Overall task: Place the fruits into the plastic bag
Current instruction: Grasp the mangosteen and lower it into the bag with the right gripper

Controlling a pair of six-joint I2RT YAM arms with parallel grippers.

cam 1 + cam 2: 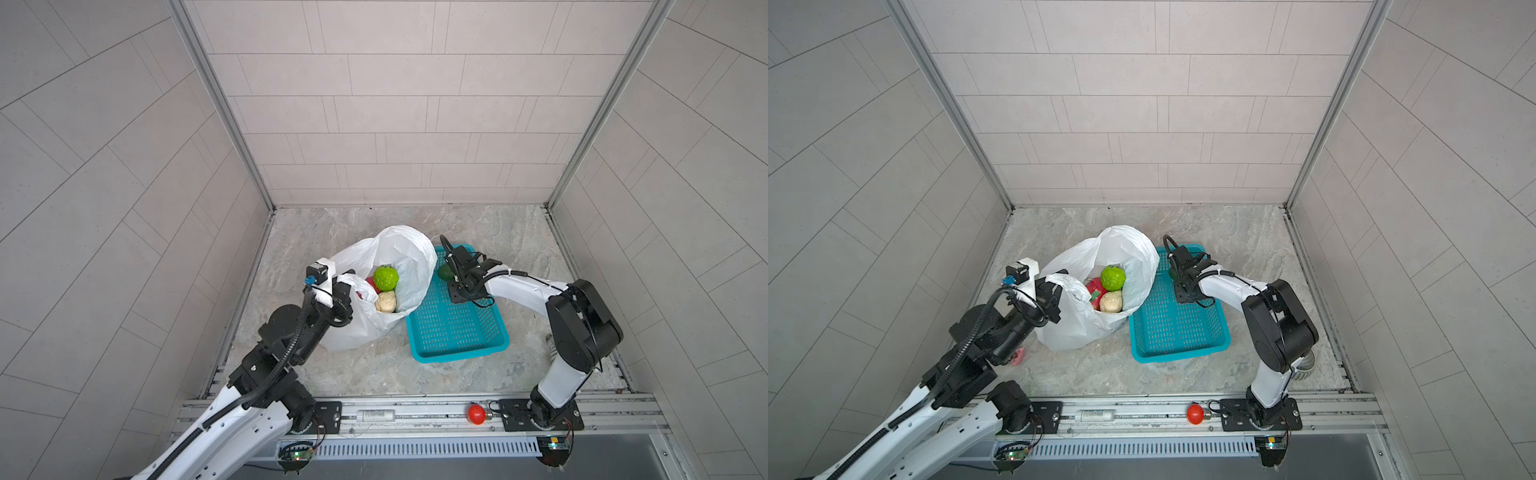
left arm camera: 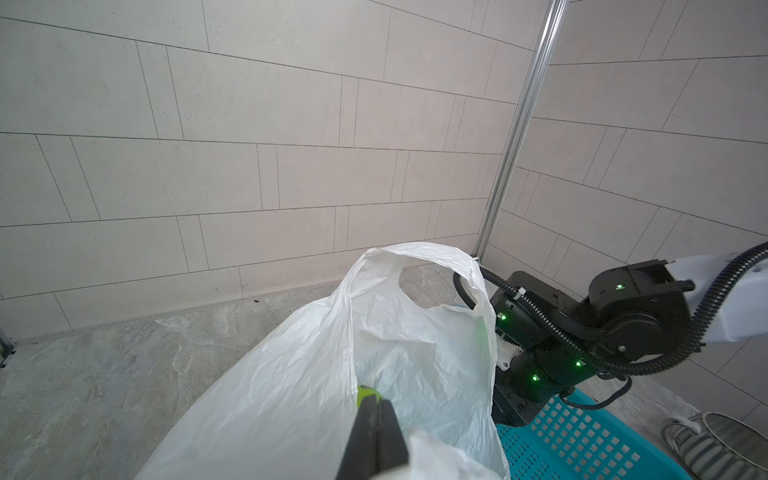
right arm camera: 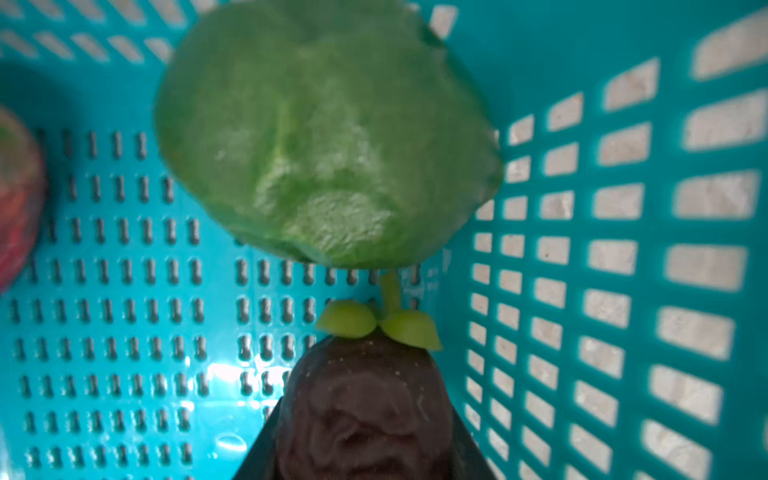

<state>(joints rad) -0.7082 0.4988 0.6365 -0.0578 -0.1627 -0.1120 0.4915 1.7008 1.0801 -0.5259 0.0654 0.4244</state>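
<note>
My left fingers [image 2: 365,432] are pressed together on the near rim of the bag [image 1: 399,249], holding its mouth open and up off the bench [image 1: 374,374]. The bag stands just beside the basket [image 1: 457,328], touching its side. Already inside it are the green ball [image 1: 385,277], the cream ball [image 1: 386,301] and a red fruit [image 1: 1096,289].

My right fingers [image 3: 259,459] are down in the far end of the basket, closed on the black fruit [image 3: 365,386], one at each flank. The avocado [image 3: 324,145] lies just past its leafy tip.

The black fruit looks light, with a wrinkled, fairly smooth skin, so I judge it could squirt out of a pinch near either end. I'd keep the hold across its widest part, clear of the small leaves, which look flimsy. The bag is thin and limp, so I expect its mouth to sag unless the rim is kept taut.
</note>
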